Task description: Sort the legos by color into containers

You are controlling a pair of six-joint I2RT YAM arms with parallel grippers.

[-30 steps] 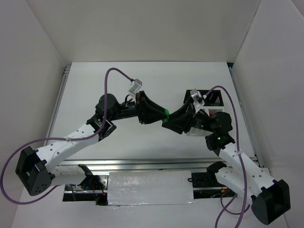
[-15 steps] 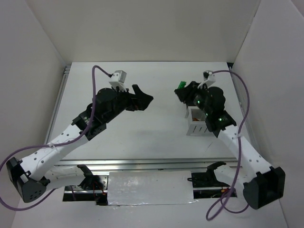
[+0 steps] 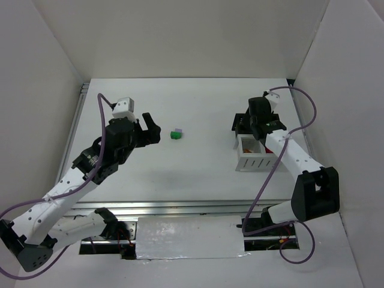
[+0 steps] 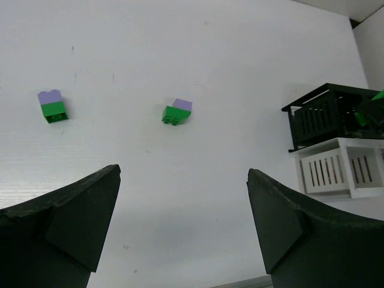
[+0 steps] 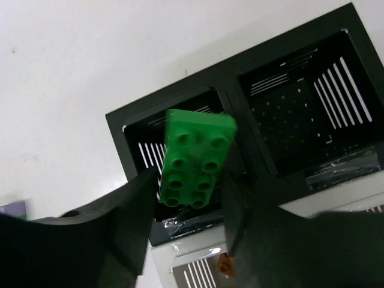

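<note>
Our left gripper has drawn back leftward, our right gripper has swung out over the containers. The left stands wide open and empty, two lavender-on-green legos on the table beyond it. Farther off, the right has let go of a green lego above the black container, behind the white container

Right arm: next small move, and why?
Probably keep opening the right gripper. The green brick just released from its fingers appears to be right over an open cell of the black bin, so it should drop in.
</note>
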